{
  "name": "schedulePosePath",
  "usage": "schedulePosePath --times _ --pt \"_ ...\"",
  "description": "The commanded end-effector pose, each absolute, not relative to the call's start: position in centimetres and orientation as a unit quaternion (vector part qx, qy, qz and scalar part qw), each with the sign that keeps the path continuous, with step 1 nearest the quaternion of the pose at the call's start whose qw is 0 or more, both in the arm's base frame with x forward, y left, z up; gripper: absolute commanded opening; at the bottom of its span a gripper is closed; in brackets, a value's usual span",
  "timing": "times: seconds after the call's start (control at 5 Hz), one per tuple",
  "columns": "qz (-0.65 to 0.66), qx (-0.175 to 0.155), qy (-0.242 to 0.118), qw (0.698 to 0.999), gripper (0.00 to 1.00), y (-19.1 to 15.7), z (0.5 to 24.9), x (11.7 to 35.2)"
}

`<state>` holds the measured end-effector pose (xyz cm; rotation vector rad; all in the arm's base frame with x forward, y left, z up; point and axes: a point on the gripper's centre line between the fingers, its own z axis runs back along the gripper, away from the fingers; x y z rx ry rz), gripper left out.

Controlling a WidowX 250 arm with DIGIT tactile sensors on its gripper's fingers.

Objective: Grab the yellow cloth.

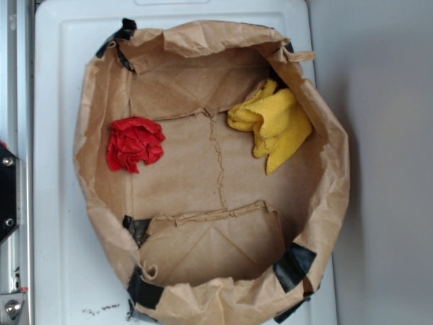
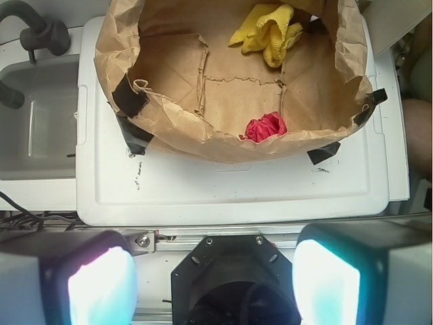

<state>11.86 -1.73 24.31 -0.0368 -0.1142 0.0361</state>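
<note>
Hovering claw (image 2: 214,277) | fingers wide apart, empty | well short of yellow cloth (image 2: 268,32)

Below my gripper, a white tray (image 1: 57,203) carries a rolled-down paper bag (image 1: 101,88) patched with black tape (image 1: 294,265).

Bright yellow cloth (image 1: 274,125); red cloth (image 1: 135,143); brown paper bag (image 1: 101,101), black-taped corners; white counter (image 1: 54,203).
</note>
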Motion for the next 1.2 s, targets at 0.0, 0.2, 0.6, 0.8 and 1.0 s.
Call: schedulePosePath --times 0.0,0.2,0.6,0.8,1.0 --pt "0.018 -0.018 -0.057 0.998 1.0 -1.7 24.3 11.9" --pt "0.029 -0.023 -0.046 0.998 1.0 -0.3 24.2 14.6" --pt "0.006 -0.009 -0.031 0.999 1.0 1.2 24.4 16.6" --pt "0.006 -0.009 -0.031 0.999 1.0 1.2 24.4 16.6" --pt "0.006 -0.009 -0.031 0.999 1.0 1.2 24.4 16.6"
